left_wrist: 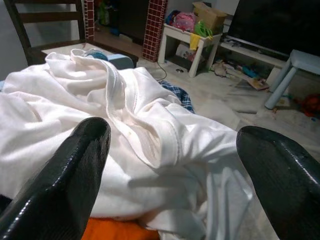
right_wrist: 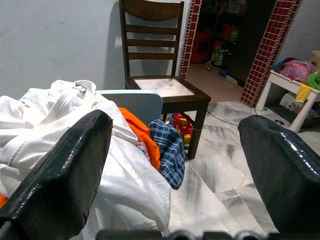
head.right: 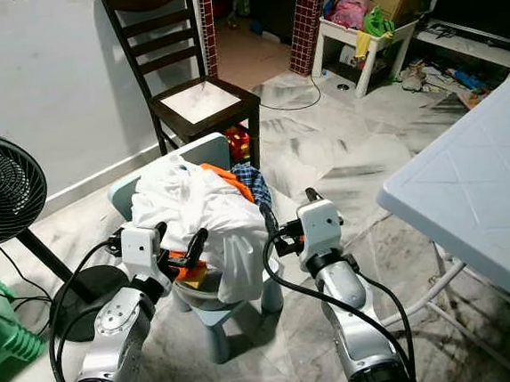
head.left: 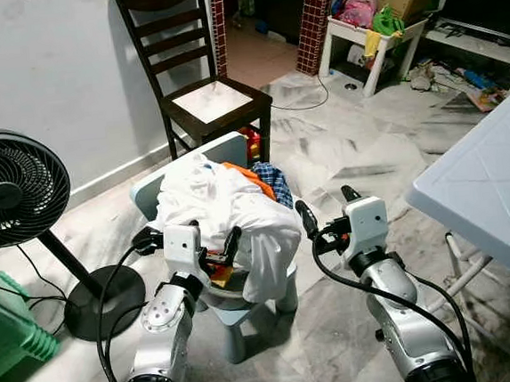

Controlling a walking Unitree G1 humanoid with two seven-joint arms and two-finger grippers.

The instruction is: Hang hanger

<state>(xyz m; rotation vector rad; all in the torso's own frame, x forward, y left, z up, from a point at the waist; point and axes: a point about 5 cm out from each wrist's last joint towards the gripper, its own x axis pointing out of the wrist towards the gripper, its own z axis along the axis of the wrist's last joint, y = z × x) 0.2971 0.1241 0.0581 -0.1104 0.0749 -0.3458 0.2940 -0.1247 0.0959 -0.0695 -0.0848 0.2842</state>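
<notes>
Left gripper (head.left: 191,242) spread wide against white shirt (head.left: 221,207), holding nothing.

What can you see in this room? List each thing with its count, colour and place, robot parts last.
small chair: 1, pale blue, centre, under the clothes
white garment: 1, white, heaped on the small chair
orange cloth: 1, orange, under the white garment
checked cloth: 1, blue, behind the heap
wooden chair: 1, dark brown, by the wall
fan: 1, black, far left
table: 1, white, right
left gripper: 1, black, open, at the heap
right gripper: 1, black, open, right of the heap
</notes>
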